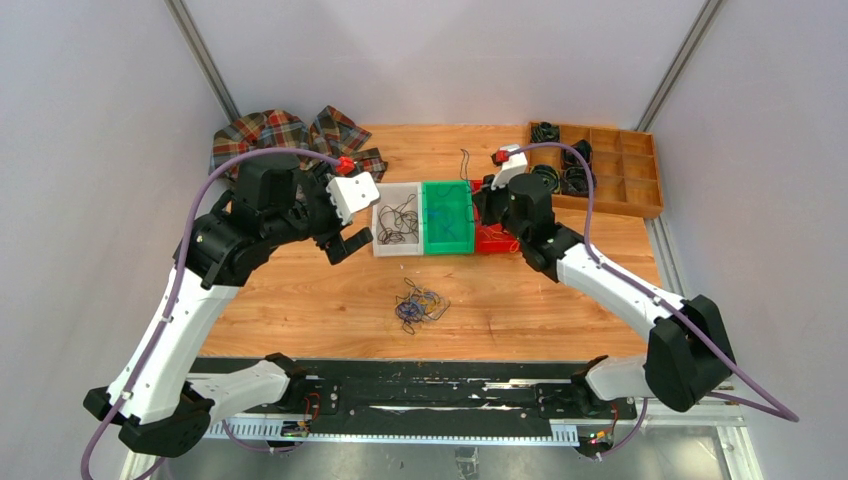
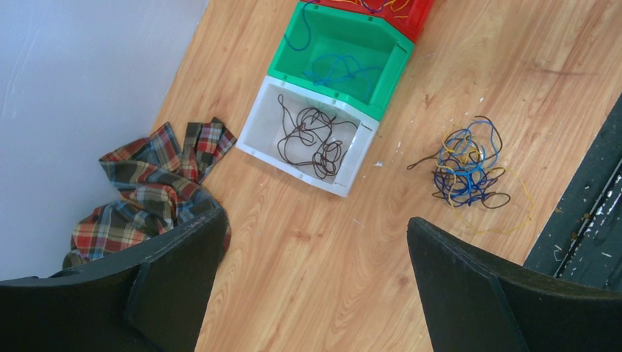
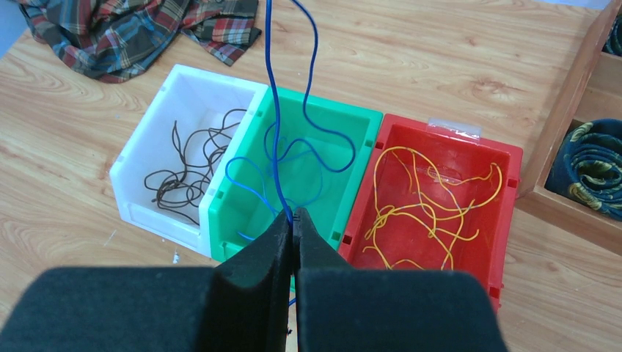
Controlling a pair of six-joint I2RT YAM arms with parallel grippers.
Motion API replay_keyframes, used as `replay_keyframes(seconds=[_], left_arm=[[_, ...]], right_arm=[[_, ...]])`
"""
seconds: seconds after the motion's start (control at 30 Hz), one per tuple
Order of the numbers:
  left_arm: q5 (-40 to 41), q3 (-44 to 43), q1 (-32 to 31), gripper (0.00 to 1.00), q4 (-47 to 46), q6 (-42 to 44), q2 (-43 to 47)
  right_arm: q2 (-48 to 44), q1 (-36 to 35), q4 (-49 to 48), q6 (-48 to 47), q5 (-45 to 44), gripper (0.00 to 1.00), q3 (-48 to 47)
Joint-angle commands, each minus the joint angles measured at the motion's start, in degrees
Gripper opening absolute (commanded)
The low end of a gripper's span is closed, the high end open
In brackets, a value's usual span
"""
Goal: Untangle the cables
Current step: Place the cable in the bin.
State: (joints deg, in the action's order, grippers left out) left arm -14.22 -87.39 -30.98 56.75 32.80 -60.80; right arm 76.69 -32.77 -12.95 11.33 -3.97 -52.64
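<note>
Blue cable (image 3: 273,110) pinched in right pincer (image 3: 293,220) over green bin (image 3: 235,209), left pincer (image 2: 315,220) wide apart

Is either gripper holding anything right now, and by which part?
The right gripper pinches a blue cable partway along its length, above the green bin. The left gripper is open and holds nothing.

we see a robotics lab test cell: plain white panel walls (image 1: 90,120) on aluminium posts (image 1: 203,58) box in a wooden table (image 1: 320,300), with a black mounting rail (image 1: 430,392) at six o'clock holding two arm bases (image 1: 250,385).
</note>
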Motion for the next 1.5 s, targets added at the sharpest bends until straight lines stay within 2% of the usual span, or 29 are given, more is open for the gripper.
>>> replay_keyframes(seconds=[0.0,0.47,0.93,1.07,1.1,1.2,1.27,1.47], left_arm=[[-1.2,-0.9,0.2,0.98,-0.2,0.1,0.2],[-1.6,-0.9,0.2,0.98,-0.1,1.1,0.7],[-1.3,-0.3,0.2,0.98,-0.1,3.1,1.5],[-1.2,0.1,0.2,0.98,-0.1,4.1,1.9],[-1.1,0.3,0.2,0.98,-0.1,4.3,2.0],[-1.0,0.8,0.2,0.98,-0.2,5.0,2.2],[-0.9,1.0,0.2,0.98,-0.1,5.1,2.1],[-0.2,0.8,0.2,0.98,0.0,5.0,1.2]], right_arm=[[0.4,0.8,2.4,1.8,1.7,0.01,-1.6],[11.9,-0.9,10.5,4.0,3.0,0.01,-7.6],[31.1,-2.5,18.2,2.0,0.0,0.01,-25.0],[34.3,-3.1,19.4,0.7,-1.2,0.01,-27.0],[34.5,-3.3,19.9,0.4,-1.4,0.04,-27.1],[33.3,-3.7,21.1,0.0,-2.3,0.29,-26.9],[31.0,-3.7,21.2,-0.5,-3.0,0.41,-26.0],[23.8,-3.5,22.6,-2.4,-5.7,0.56,-25.6]])
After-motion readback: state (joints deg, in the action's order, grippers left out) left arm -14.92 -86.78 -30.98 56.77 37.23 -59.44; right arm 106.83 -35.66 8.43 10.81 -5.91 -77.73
